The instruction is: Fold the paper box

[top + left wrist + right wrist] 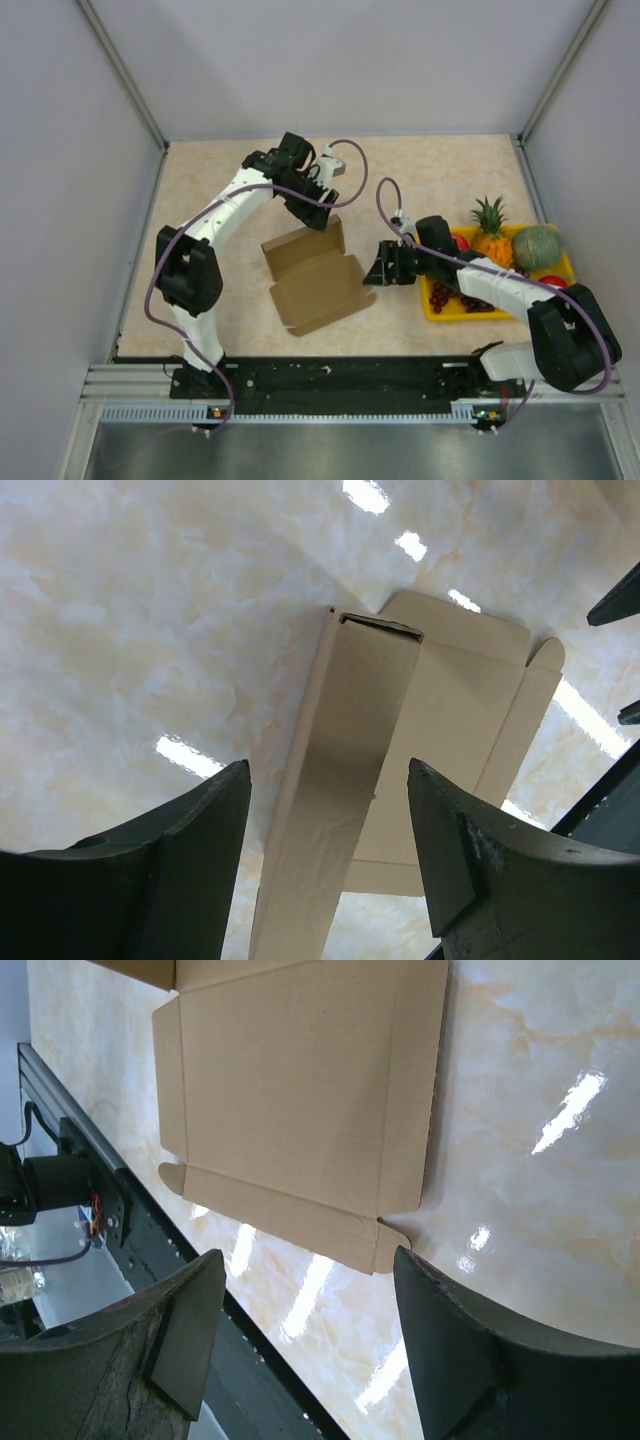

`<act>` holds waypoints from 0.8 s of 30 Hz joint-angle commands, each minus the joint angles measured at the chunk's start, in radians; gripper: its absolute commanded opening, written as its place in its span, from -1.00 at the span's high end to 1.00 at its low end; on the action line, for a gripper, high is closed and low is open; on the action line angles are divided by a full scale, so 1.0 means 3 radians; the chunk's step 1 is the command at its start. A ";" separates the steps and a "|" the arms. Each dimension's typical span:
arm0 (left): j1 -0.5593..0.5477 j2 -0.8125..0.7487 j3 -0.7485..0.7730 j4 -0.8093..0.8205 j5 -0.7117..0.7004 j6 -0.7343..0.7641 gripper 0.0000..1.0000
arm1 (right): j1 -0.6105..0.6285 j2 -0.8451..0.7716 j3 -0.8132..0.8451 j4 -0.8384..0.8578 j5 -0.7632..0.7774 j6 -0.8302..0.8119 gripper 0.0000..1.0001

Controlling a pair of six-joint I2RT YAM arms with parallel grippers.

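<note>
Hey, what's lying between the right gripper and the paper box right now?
Nothing. The right wrist view shows only bare tabletop between the open right gripper and the paper box.

Paper box [318,278]: plain brown kraft cardboard, unmarked die-cut sheet, partly folded; one long panel raised upright, remaining panel and narrow flaps flat on the counter [200,190].

top external: high over near edge, far, looking down on whole table [430,170] | left wrist: close, facing down onto paper box [340,780] | right wrist: close, slanting down at paper box | shared by all: paper box, table
</note>
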 commanded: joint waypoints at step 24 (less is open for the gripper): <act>-0.0017 -0.0268 -0.0269 0.0203 0.0026 -0.0083 -0.14 | -0.0035 0.0067 -0.0071 0.0077 0.0335 0.0459 -0.35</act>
